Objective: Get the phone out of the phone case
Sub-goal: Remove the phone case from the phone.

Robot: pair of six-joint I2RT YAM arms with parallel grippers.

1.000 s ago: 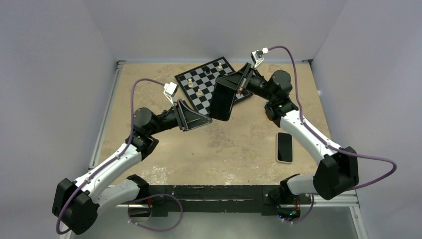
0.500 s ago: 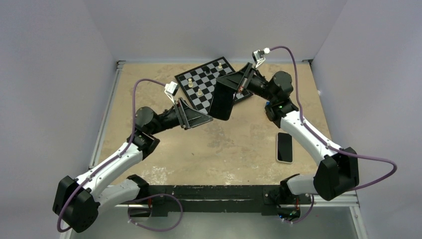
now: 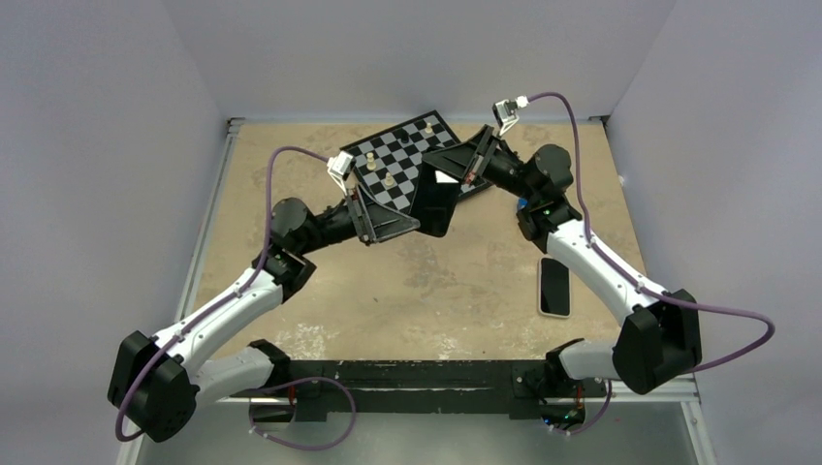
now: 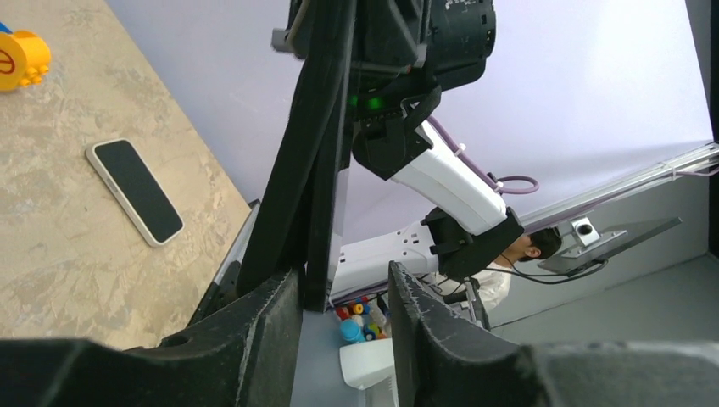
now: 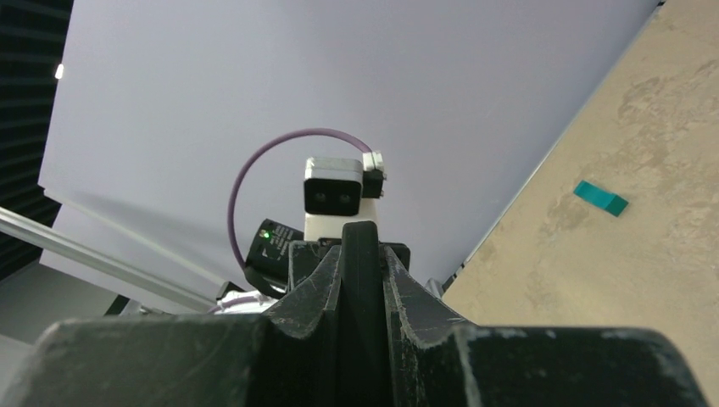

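phone point(image 3: 554, 287): black screen, white rim (lying flat) | phone case point(image 3: 436, 208): thin, black

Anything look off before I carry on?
Nothing spilled or damaged. One phone lies flat on the table, screen up, and another is still in the case; the right pincer holds the phone case in mid-air. Only the chessboard sits skewed to the table edges.

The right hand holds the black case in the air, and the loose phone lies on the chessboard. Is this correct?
Not quite. The right hand does hold the phone case in the air, but the loose phone lies on the table beside the right arm, apart from the chessboard. The top external view shows this.
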